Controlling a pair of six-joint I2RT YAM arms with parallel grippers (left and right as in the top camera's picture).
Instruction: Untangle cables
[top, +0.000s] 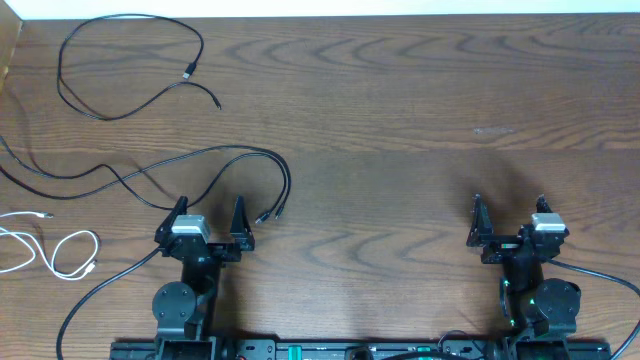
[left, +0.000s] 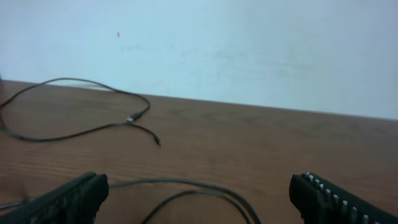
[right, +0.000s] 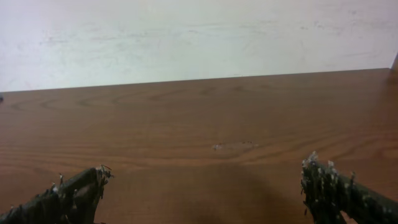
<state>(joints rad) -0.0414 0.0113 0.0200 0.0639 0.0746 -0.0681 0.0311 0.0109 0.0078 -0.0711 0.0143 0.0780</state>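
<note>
Two grippers sit at the near edge of the table (top: 400, 120), both with jaws spread wide and nothing held. The left gripper (top: 208, 218) stands just in front of a long black cable (top: 240, 149) that snakes in from the left edge, crosses over itself, arcs past the gripper's far side and drops two plug ends just beside its right-hand finger; whether this is one cord or two I cannot tell. A second black cable (top: 140, 16) loops in the far left corner, apart from the first. A white cable (top: 52, 262) lies coiled at the left edge, near the left arm. The right gripper (top: 509, 218) is well apart from every cable.
</note>
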